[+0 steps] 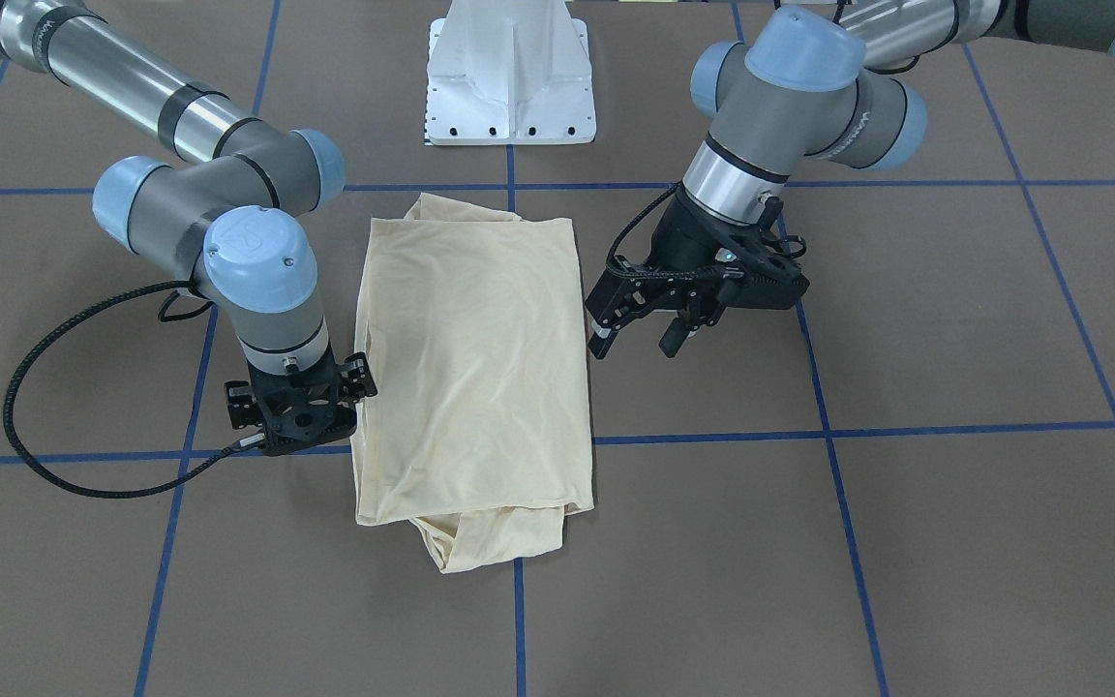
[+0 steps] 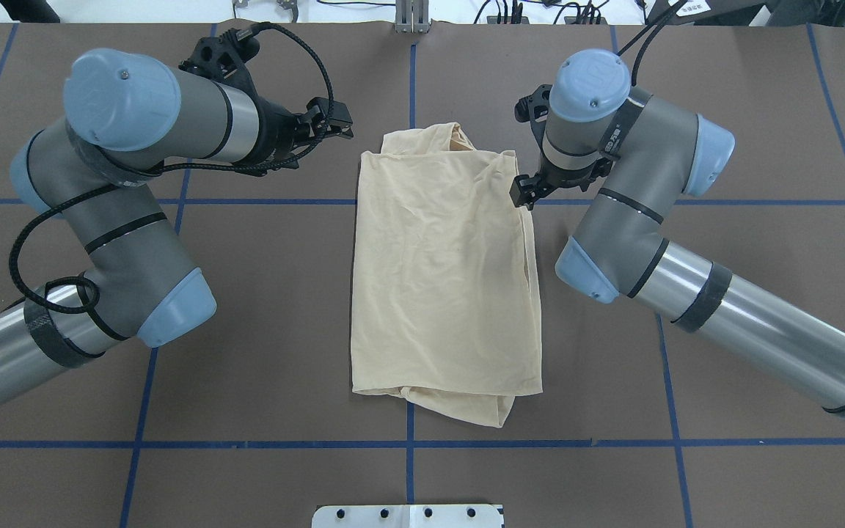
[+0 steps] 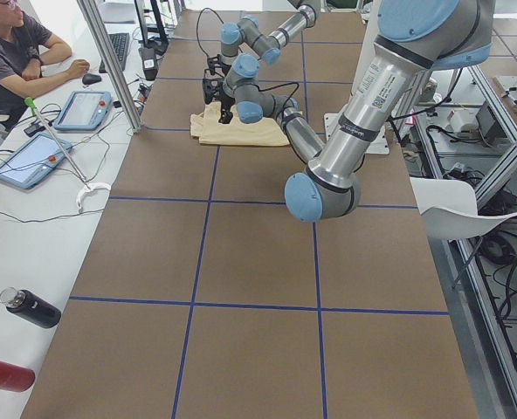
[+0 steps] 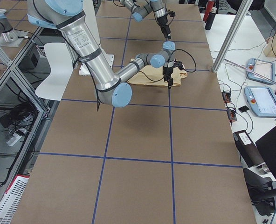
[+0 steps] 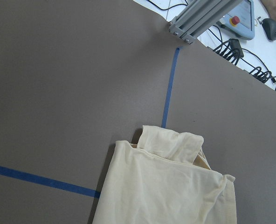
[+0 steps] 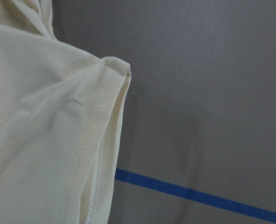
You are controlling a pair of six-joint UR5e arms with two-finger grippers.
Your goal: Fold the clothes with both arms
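Note:
The clothes are one pale cream-yellow shirt (image 1: 475, 368) (image 2: 444, 271), folded into a long strip in the middle of the brown table, with a folded part sticking out at each short end. My left gripper (image 1: 635, 339) (image 2: 334, 126) hovers open and empty beside the shirt's long edge, tilted towards it. My right gripper (image 1: 298, 426) (image 2: 522, 192) points straight down at the opposite long edge, close to a corner. It is open and empty too. The right wrist view shows that hemmed corner (image 6: 114, 70) from close up.
The white pedestal base (image 1: 511, 77) (image 2: 408, 515) stands behind the shirt on the robot's side. Blue tape lines (image 1: 712, 438) cross the table. A person (image 3: 14, 52) sits at a side desk with tablets (image 3: 82, 109) and bottles (image 3: 31, 307). An aluminium post (image 5: 198, 18) stands at the far edge.

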